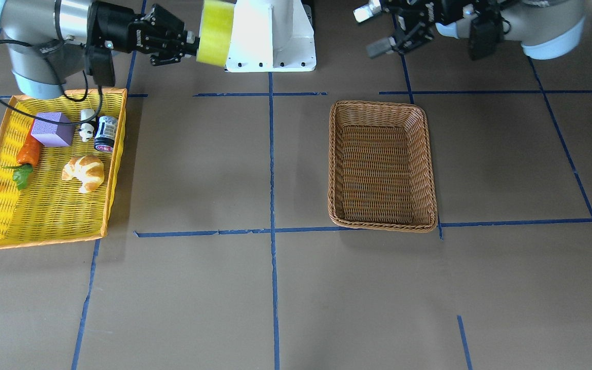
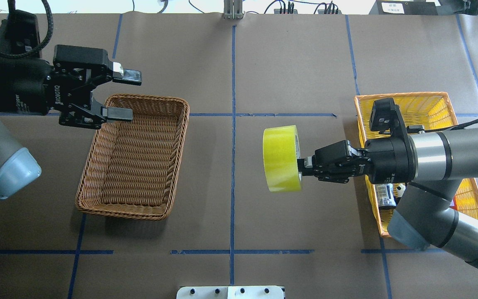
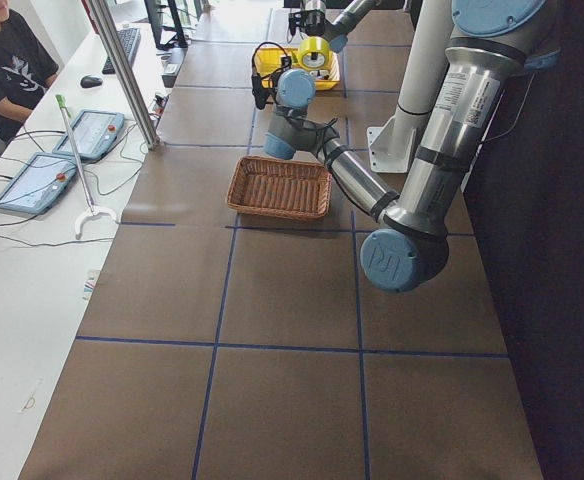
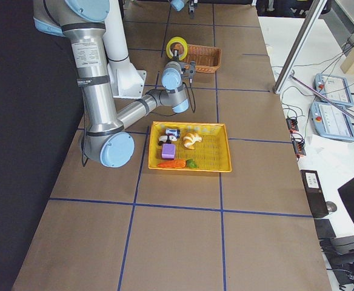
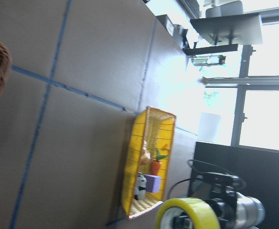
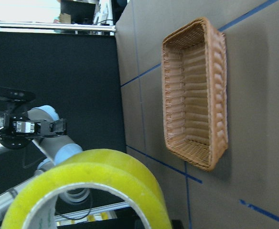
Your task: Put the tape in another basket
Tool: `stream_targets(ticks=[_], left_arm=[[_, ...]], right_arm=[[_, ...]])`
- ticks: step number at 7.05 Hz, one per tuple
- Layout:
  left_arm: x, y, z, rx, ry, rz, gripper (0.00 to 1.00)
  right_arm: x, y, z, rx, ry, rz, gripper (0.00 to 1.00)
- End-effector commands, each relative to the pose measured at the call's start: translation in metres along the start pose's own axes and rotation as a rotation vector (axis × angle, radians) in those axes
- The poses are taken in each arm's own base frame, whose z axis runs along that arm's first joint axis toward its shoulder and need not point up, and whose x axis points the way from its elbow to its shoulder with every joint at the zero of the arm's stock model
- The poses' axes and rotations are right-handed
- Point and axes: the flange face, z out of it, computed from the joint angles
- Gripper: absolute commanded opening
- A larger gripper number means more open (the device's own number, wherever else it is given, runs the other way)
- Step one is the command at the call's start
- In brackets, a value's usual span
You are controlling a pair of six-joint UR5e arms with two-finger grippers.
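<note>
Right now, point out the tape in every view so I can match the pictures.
Front-facing: tape top, left of centre, in the right gripper.
Overhead: tape right of centre.
Exterior left: tape far, top.
Exterior right: tape top centre.
Left wrist: tape at bottom edge.
Right wrist: tape bottom left, close.
Shared landmark: the wicker basket, in every view.

one fixed camera looks down from behind the robot; another faces it, steeply down, from across the brown paper-covered table point(image 1: 357, 298). both share the rectangular brown woven wicker basket point(image 2: 133, 155) and the bright yellow tray-like basket point(image 1: 44, 216). two more, farther off, look along the table from its ends. the left wrist camera faces the yellow tray; the right, close behind the yellow-green tape roll point(image 6: 96, 169), the wicker basket.
</note>
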Motion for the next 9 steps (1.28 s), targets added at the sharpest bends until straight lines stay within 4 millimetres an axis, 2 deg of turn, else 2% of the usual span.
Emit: stream_targets(ticks=[1, 2, 4, 5, 6, 7, 8, 9], left_arm=[[0.029, 0.046, 0.028, -0.029, 0.17, -0.05, 1.0], [0.025, 0.058, 0.035, -0.046, 0.227, -0.06, 1.0], [0.023, 0.062, 0.036, -0.068, 0.235, -0.143, 1.0], [0.007, 0.075, 0.049, -0.131, 0.252, -0.149, 1.0], [0.0, 0.086, 0.059, -0.149, 0.336, -0.149, 1.0], [-0.006, 0.082, 0.066, -0.079, 0.421, -0.161, 0.99], [-0.009, 0.091, 0.07, -0.091, 0.43, -0.115, 1.0], [-0.012, 0.09, 0.07, -0.071, 0.425, -0.08, 1.0]], right_arm=[[0.0, 0.024, 0.014, -0.021, -0.096, 0.017, 0.0], [-0.004, 0.027, 0.019, -0.031, -0.108, 0.016, 0.0], [-0.009, 0.026, 0.025, -0.036, -0.121, 0.018, 0.0], [-0.015, 0.026, 0.03, -0.043, -0.134, 0.044, 0.0], [-0.02, 0.025, 0.034, -0.048, -0.147, 0.061, 0.0], [-0.029, 0.025, 0.04, -0.055, -0.167, 0.066, 0.0], [-0.03, 0.024, 0.042, -0.051, -0.171, 0.078, 0.0], [-0.031, 0.024, 0.042, -0.051, -0.174, 0.079, 0.0]])
